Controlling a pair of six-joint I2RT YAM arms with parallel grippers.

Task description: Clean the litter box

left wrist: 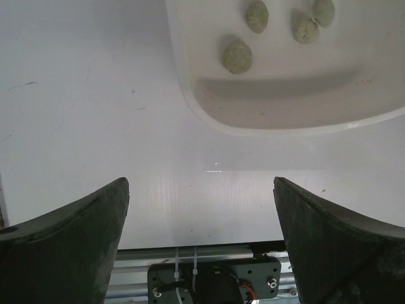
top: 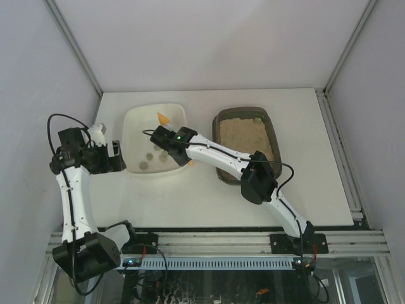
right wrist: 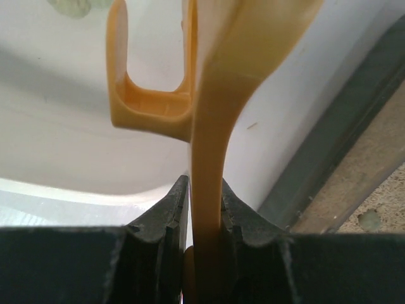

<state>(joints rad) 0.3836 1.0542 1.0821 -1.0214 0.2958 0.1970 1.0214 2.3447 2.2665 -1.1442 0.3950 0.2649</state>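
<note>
The litter box (top: 245, 142) is a dark tray of pale sandy litter at the right of the table; its rim (right wrist: 335, 164) and litter show in the right wrist view. My right gripper (top: 169, 140) reaches over the white tray (top: 134, 123) and is shut on the handle of the yellow scoop (top: 163, 118). In the right wrist view the gripper (right wrist: 205, 190) clamps the scoop's handle (right wrist: 218, 95) upright above the white tray's wall (right wrist: 63, 145). My left gripper (top: 117, 155) is open and empty beside the white tray's left side; its fingers (left wrist: 76, 234) are wide apart over the table.
Several grey-green clumps (top: 150, 158) lie in the white tray's near end and show in the left wrist view (left wrist: 237, 56). At least two small clumps lie in the litter. White walls enclose the table on three sides.
</note>
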